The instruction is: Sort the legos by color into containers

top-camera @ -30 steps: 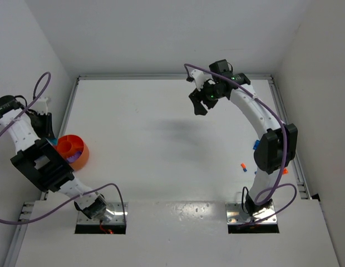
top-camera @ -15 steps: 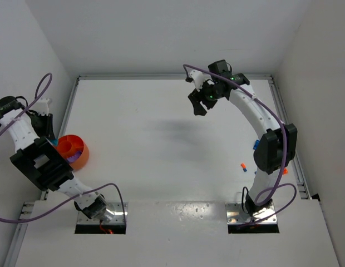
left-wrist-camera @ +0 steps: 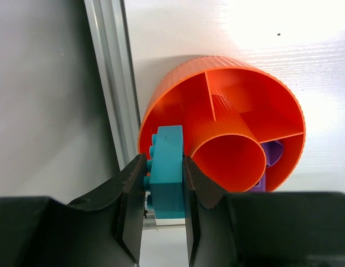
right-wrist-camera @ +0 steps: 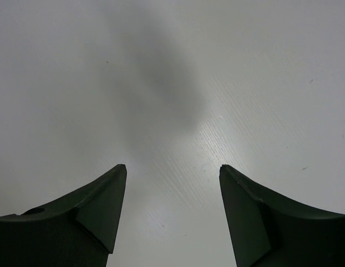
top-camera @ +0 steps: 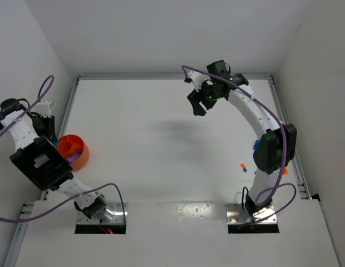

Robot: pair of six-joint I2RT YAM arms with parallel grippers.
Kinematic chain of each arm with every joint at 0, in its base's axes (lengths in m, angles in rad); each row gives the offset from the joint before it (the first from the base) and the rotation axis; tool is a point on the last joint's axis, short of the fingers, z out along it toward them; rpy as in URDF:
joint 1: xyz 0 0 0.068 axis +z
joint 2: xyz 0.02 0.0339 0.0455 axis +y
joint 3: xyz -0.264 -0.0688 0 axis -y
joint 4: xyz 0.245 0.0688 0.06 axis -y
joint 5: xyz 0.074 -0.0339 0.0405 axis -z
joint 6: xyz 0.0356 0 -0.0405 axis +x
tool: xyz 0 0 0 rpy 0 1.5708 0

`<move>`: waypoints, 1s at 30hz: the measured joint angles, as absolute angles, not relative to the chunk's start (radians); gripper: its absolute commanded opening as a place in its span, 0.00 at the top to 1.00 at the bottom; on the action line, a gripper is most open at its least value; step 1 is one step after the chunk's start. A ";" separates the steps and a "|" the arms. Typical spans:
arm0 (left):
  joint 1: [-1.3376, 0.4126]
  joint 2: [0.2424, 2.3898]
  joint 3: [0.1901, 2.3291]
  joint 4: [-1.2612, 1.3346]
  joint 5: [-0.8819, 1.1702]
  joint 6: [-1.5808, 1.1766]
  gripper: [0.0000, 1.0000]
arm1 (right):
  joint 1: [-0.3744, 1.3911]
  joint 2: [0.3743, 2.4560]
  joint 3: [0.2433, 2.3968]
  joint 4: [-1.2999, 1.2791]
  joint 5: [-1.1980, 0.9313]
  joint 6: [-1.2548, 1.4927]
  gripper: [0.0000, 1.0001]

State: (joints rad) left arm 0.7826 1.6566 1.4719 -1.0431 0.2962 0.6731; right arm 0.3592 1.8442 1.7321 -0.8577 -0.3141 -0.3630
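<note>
my left pincer point(left-wrist-camera: 164, 169), clenched on a teal brick point(left-wrist-camera: 167, 158), has edged over the rim of the orange bowl point(left-wrist-camera: 178, 78); drop seems close; right pincer point(right-wrist-camera: 172, 183) hangs released.

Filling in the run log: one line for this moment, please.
left gripper: shut on teal lego brick, over orange bowl rim | right gripper: open, empty, above table

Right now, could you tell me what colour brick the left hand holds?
Teal-blue brick, clearest in the left wrist view.

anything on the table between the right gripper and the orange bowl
No: in the top view the table between right gripper and orange bowl is bare, only a shadow.
</note>
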 measured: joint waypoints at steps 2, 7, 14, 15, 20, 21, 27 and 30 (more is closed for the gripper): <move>0.783 1.661 1.468 -1.043 0.297 0.673 0.72 | 0.361 1.844 1.732 -0.858 -0.314 -0.363 0.31; 0.783 1.671 1.468 -1.042 0.297 0.673 0.67 | 0.364 1.844 1.732 -0.858 -0.313 -0.363 0.31; 0.783 1.676 1.468 -1.039 0.299 0.677 0.51 | 0.364 1.844 1.728 -0.857 -0.313 -0.363 0.31; 0.783 1.677 1.468 -1.038 0.299 0.677 0.49 | 0.364 1.844 1.727 -0.857 -0.313 -0.363 0.31; 0.788 1.680 1.468 -1.038 0.302 0.681 0.43 | 0.364 1.844 1.722 -0.854 -0.305 -0.366 0.31; 0.791 1.681 1.469 -1.040 0.306 0.681 0.43 | 0.364 1.844 1.718 -0.852 -0.300 -0.367 0.31; 0.801 1.683 1.566 -1.095 0.372 0.691 0.35 | 0.356 1.840 1.675 -0.831 -0.267 -0.363 0.31; 0.789 1.681 1.650 -1.116 0.414 0.691 0.26 | 0.347 1.822 1.629 -0.815 -0.239 -0.359 0.31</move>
